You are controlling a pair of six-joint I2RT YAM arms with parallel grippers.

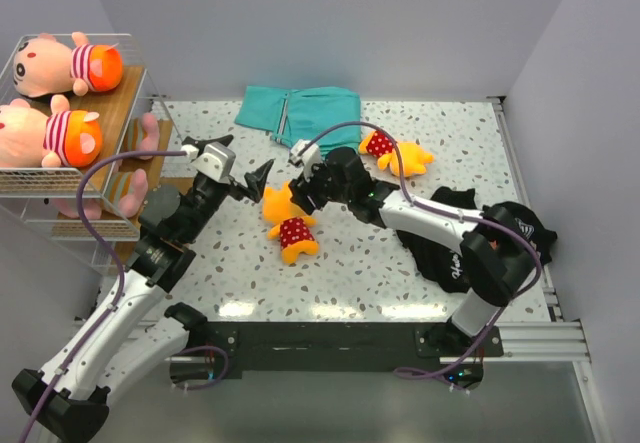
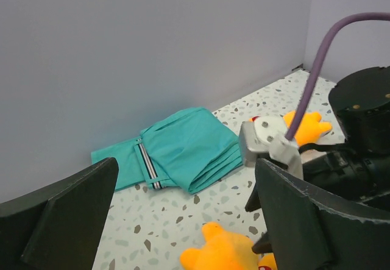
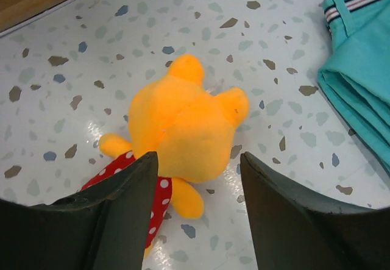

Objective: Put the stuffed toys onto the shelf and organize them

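My right hand (image 3: 198, 156) hung with its fingers apart, the orange toy (image 3: 183, 130) just below and between them on the tabletop (image 3: 73, 69). My left hand (image 2: 186, 163) gaped wide beside it. Beyond lay a teal cloth (image 2: 183, 151). Far to my left, the top of the shelf (image 1: 130, 85) held two pink toys (image 1: 60, 63).
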